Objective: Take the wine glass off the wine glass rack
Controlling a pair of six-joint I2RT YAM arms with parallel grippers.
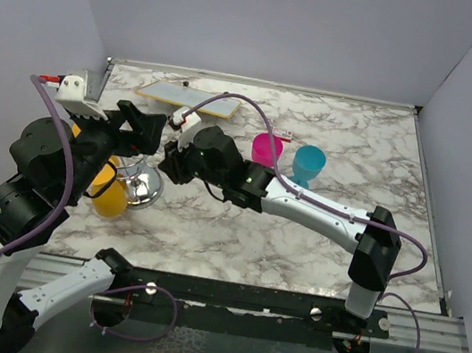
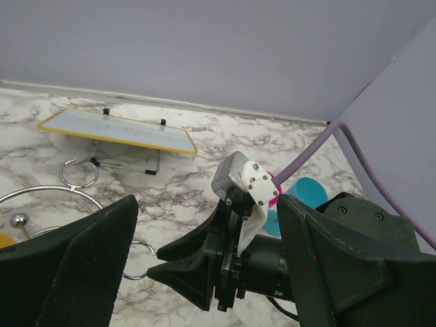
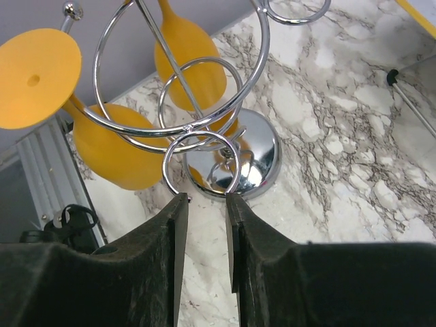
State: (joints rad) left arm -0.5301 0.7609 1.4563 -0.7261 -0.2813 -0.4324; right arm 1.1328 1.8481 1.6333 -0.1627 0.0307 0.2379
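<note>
Your right hand [image 3: 204,197] was barely parted. Its two matte black fingers [image 3: 170,231] stood a narrow slot apart with nothing between them, only marble showing through the gap. Just past their tips hung a small chrome wire ring of the wine glass rack [image 3: 253,158]; whether it touched them could not be told. Behind that ring sat the rack's round, domed, mirror-bright base, standing on the table [image 3: 340,136]. Thin curved wire loops of several widths sprang from a straight central rod capped by a little ball.

The wine glass [image 3: 109,153] was on the rack. It was opaque, smooth and orange-yellow, with its rounded bowl beside the base. Its flat round foot, with a small dimple at the centre, sat out past the largest loop. A second yellow glass [image 3: 189,61] hung on the far side of the rod.

Your left hand [image 2: 208,204] was spread wide, its broad black fingers with finely textured pads gripping nothing. Between them showed the right hand's black body and a purple cable [image 2: 320,146]. In the overhead view the left hand hung over the rack's upper wires, close beside the right hand.

Further out on the white, grey-veined marble table stood a pink cup [image 1: 267,148] and a blue cup [image 1: 309,163], just beside each other. Near the back wall was a flat rectangular whiteboard [image 1: 186,97] with a yellow rim, propped on thin legs.
</note>
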